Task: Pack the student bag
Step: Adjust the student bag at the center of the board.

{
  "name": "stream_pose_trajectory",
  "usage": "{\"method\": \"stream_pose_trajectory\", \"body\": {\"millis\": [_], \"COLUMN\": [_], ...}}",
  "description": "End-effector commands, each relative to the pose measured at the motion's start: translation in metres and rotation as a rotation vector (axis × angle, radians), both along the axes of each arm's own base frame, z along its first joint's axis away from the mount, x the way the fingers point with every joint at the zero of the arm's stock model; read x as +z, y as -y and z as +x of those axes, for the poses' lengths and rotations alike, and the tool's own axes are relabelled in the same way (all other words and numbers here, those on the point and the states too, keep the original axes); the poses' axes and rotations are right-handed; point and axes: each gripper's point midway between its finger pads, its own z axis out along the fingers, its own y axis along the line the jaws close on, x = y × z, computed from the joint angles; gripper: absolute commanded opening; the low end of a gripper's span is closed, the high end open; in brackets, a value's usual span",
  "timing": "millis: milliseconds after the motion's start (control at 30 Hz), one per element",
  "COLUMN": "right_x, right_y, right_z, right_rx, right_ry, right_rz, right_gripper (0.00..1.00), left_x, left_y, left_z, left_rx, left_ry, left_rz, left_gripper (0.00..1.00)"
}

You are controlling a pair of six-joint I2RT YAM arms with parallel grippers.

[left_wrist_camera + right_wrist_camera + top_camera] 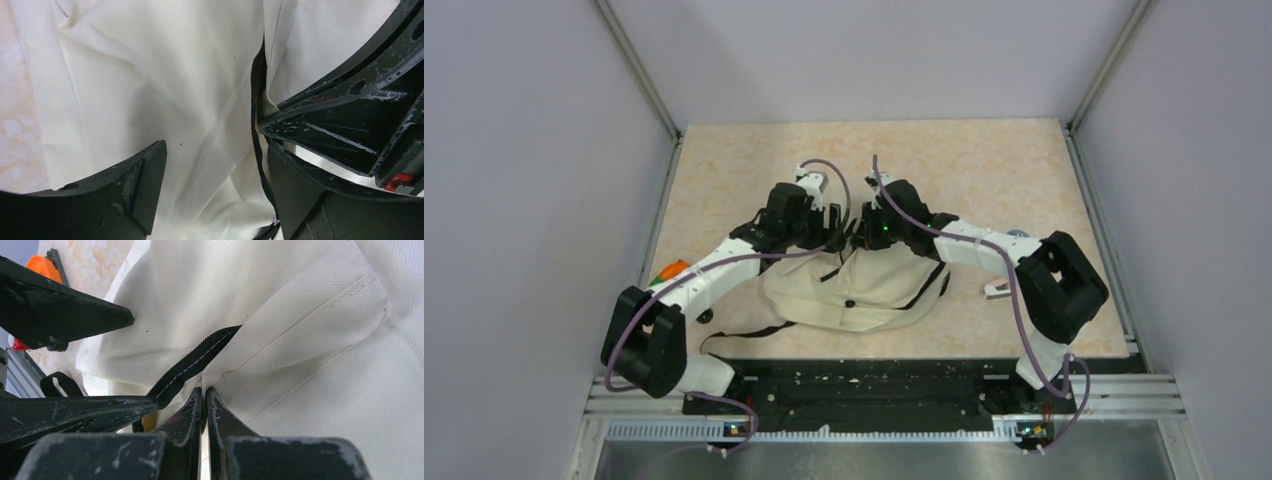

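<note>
Working the bag [854, 290] open at the middle of the table [984, 170], between both arms.
Its black zipper [195, 365] runs between the claws: the right gripper [205, 392] is pinched shut on the cream edge beside it, and the left gripper [216, 150] is spread wide over the facing flap. Best move, seemingly: close the left on fabric just beside the teeth, then draw apart gently.

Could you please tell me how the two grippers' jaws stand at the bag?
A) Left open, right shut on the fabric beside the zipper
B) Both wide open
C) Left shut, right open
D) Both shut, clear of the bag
A: the left gripper has its jaws apart over the cream fabric, while the right gripper has its jaws pressed together on the student bag beside its black zipper.
</note>
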Motion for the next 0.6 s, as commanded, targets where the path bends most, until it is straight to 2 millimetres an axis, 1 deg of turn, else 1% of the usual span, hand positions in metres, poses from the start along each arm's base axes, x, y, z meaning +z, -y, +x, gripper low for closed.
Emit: {"method": "stream_pose_trajectory", "body": {"millis": [0, 133, 367, 500, 533, 567], "right_x": [0.005, 0.006, 0.009, 0.011, 0.012, 0.013], "right_y": [0.004, 0.004, 0.009, 0.011, 0.012, 0.013], "right_z": [-0.004, -0.005, -0.004, -0.003, -0.003, -0.002], "right_rx": [-0.03, -0.029, -0.046, -0.054, -0.057, -0.06], "right_ry": [0.009, 0.013, 0.026, 0.034, 0.038, 0.041], "right_rz": [-0.001, 0.003, -0.006, -0.01, -0.01, -0.013], "right_gripper": [0.0, 0.0, 0.0, 0.0, 0.0, 0.0], "left_x": [0.009, 0.0, -0.004, -0.011, -0.014, -0.017], "left_y": [-0.003, -0.002, 0.013, 0.019, 0.021, 0.022], "left_z": [-0.004, -0.006, -0.007, -0.008, -0.008, -0.007], "left_rx": [0.031, 0.018, -0.032, -0.054, -0.06, -0.061], "left_ry": [0.021, -0.006, -0.014, -0.027, -0.033, -0.039], "left_rz": [-0.006, 0.037, 0.068, 0.086, 0.092, 0.103], "left_gripper": [0.77, 0.71, 0.71, 0.71, 0.68, 0.6]}}
